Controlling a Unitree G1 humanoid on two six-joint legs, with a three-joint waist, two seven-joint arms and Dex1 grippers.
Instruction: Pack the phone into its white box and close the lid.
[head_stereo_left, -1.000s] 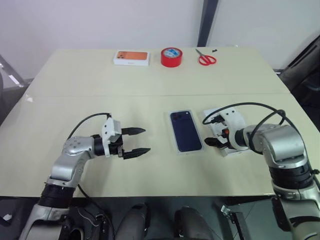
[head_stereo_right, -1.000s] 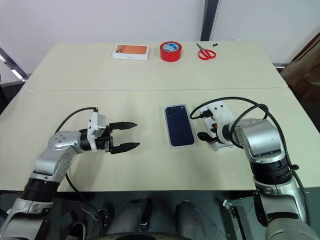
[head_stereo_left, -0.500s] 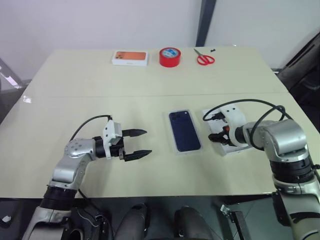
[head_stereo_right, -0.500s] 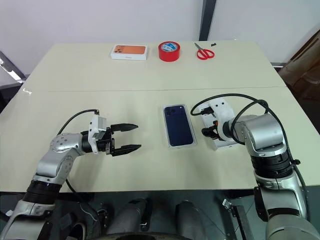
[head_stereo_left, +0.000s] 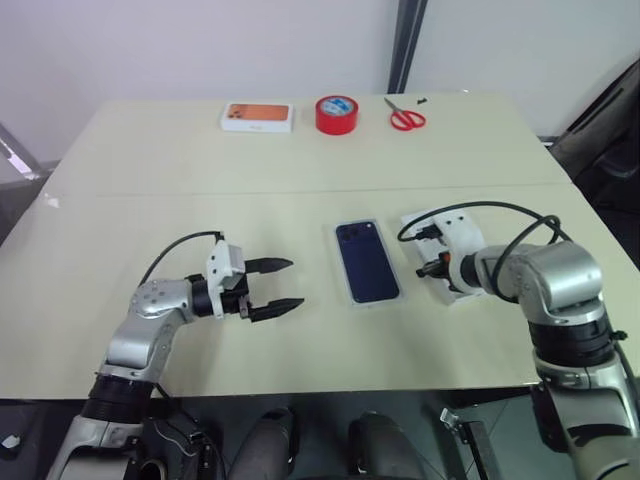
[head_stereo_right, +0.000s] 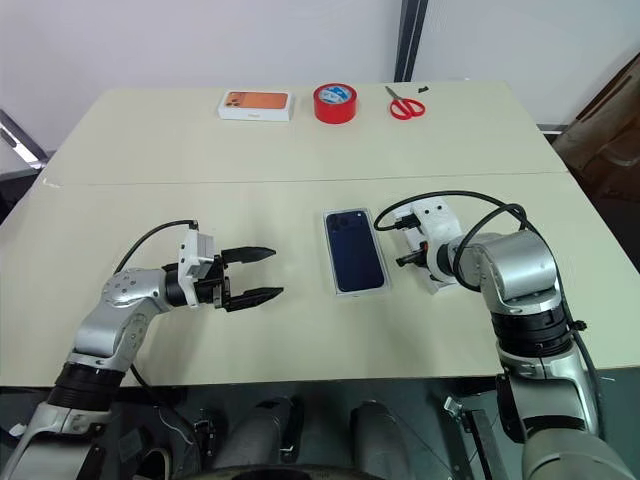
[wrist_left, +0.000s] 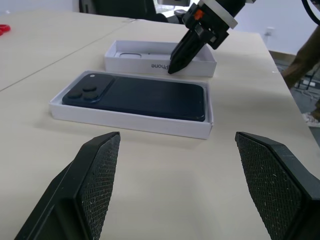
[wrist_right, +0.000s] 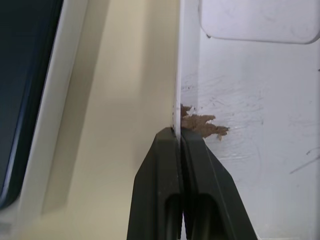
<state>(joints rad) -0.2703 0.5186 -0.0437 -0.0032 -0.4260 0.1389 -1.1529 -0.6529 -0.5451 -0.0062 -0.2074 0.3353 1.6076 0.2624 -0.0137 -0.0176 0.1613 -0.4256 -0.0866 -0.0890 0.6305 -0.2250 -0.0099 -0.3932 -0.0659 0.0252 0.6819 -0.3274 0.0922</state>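
The phone (head_stereo_left: 367, 262) is lying face down inside the white box (wrist_left: 131, 123), at the centre of the left eye view, with its camera bump at the end farther from the robot. The box is sitting flat on the table (head_stereo_left: 300, 170).

Just to the right of the box, apart from it, the lid (wrist_left: 150, 62) is lying open side up. The left wrist view is showing a pale insert with a rounded recess resting inside the lid, and lettering on its near wall.

The right gripper (wrist_right: 178, 137) is pinching the lid's wall on the side facing the box. In the right wrist view the two black fingers are pressed together with the thin white wall between them, one finger outside, one inside. A small brown patch is showing on the lid's inner floor just beside the fingertips.

The left gripper (head_stereo_left: 280, 285) is hanging at centre left of the left eye view, above bare table, well apart from the box. It is pointing toward the box, its fingers spread wide and grasping nothing.

Along the upper edge of the frame, an orange-pictured box (head_stereo_left: 258, 116), a red tape roll (head_stereo_left: 337, 113) and red scissors (head_stereo_left: 405, 117) are lying in a row.
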